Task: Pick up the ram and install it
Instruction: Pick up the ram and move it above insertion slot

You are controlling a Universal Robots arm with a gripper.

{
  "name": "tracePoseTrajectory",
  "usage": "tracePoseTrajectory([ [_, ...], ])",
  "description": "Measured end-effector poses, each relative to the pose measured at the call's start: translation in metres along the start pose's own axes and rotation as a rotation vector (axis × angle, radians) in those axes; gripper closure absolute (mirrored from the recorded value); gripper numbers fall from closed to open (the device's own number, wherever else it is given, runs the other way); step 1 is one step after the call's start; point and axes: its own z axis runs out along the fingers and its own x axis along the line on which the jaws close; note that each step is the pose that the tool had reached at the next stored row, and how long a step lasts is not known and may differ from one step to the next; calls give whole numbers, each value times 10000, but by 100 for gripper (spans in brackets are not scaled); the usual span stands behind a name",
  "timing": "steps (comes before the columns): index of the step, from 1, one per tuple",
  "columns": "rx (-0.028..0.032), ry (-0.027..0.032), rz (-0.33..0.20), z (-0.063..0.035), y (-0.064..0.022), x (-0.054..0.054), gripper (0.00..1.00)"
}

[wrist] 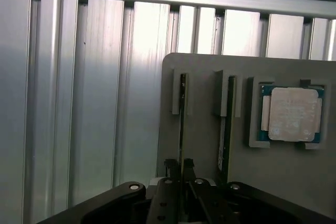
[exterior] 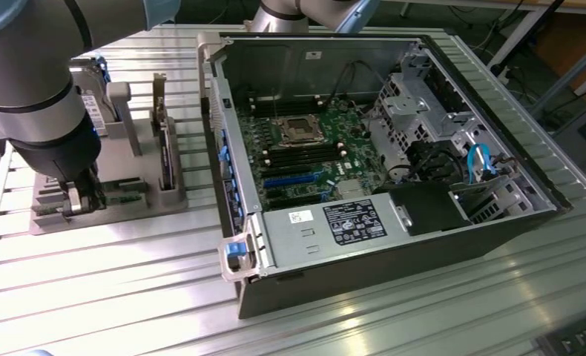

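1. Surface. A ribbed aluminium tabletop (exterior: 105,297) carries all items. An open computer case (exterior: 372,278) lies on its side across the middle and the exterior view's right, motherboard exposed. Beyond the far edge, frame legs and cables of the room are visible.

2. Arm. The arm (exterior: 35,96) descends near-vertically at the exterior view's left, with the gripper (exterior: 78,202) lowered onto a grey holder plate (wrist: 205,77).

3. Holder. The plate lies flat, just beside the case. A processor (wrist: 293,114) sits in a recess; a second dark strip (wrist: 227,124) stands in its own slot.

4. Task item. The ram (wrist: 182,124) stands on edge in the slot nearest the plate's outer edge. The fingers (wrist: 170,167) are set narrow, clamped against both faces near the middle.

5. Clearance. Bare tabletop lies open beyond the plate's outer edge; the dark strip stands near on the other side.
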Motion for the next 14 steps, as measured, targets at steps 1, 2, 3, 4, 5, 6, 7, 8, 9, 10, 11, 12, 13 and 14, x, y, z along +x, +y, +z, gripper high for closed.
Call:
tracePoseTrajectory([
  [1,-6,-4,0,-36,0,0,86],
  [2,-13,-11,1,-83,2,-1,86],
  [3,-16,-16,0,-122,2,-2,86],
  [4,-20,-20,0,-159,2,-2,86],
  [5,-25,-23,0,-195,3,-2,86],
  [6,-29,-25,0,-228,3,-3,86],
  [7,-33,-26,0,-247,4,-3,86],
  [8,-36,-28,0,-270,4,-3,86],
  [9,-40,-30,0,-305,5,-4,86],
  [10,-44,-30,0,-329,5,-4,86],
  [11,-45,-31,0,-349,5,-4,86],
  [12,-49,-32,0,-387,6,-5,86],
  [13,-53,-32,0,-418,6,-5,86],
  [14,-57,-32,0,-448,7,-5,86],
])
